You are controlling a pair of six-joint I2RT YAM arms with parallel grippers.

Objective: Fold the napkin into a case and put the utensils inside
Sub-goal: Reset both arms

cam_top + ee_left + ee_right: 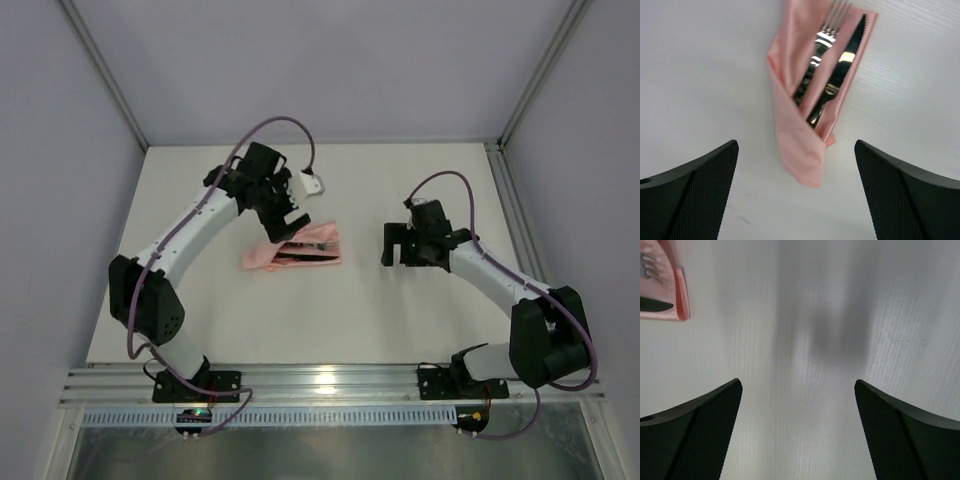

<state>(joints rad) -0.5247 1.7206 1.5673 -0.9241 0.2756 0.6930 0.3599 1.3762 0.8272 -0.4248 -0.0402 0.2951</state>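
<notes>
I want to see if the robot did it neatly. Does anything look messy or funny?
Nothing stands out. The fork and knife lie side by side inside the pink case, their tips poking out its open end.

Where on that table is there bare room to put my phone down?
Widest bare stretch: the table between the pink case and the arm bases. Also the gap between the case and the right end effector, and the far strip along the back wall. Crowded: over the case, where the left end effector hovers.
</notes>
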